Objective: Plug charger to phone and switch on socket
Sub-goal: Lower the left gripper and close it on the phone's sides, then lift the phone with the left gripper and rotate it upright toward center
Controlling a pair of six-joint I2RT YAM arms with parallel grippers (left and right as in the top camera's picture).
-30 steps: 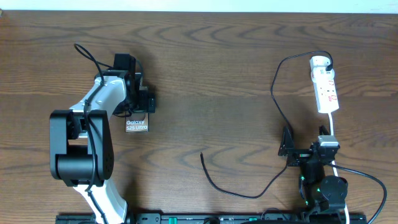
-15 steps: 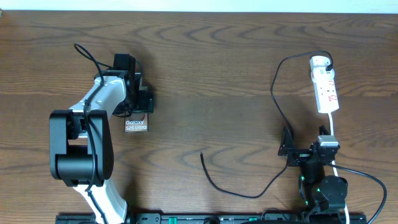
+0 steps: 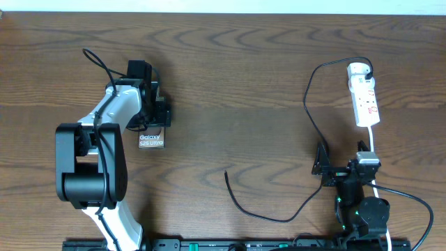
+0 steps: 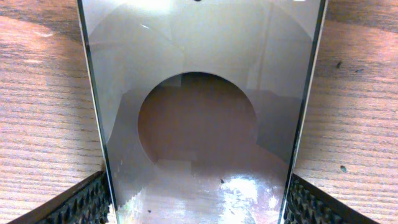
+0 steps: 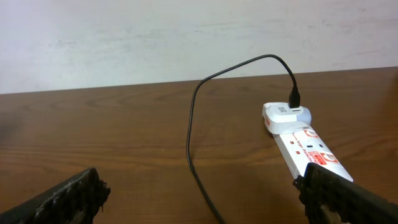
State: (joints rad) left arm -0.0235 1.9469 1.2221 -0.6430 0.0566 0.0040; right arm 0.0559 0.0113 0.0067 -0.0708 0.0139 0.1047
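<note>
Nearest the front edge, the cable (image 3: 258,215) ends in a free tip (image 3: 225,172) lying loose on the tabletop (image 3: 230,84), well apart from both claws. The right claw (image 5: 205,199) stands wide apart with nothing in it, and the cable passes beneath it. A pick aimed at that slack stretch rather than close to the tip would likely leave the connector flopping and hard to line up.

Further back on the left, the phone (image 3: 152,139) lies flat. The left claw (image 4: 196,202) straddles its side edges, pads (image 4: 74,205) just beside the glass. Whether they pinch it I cannot tell. The slab is glossy and thin, so an off-centre squeeze could skid or twist it.

Farthest off, at the right, lies the power strip (image 3: 365,103), with the cable plugged in at its plug head (image 3: 357,70). A hard tug on the cable could drag the strip askew before it is switched on.
</note>
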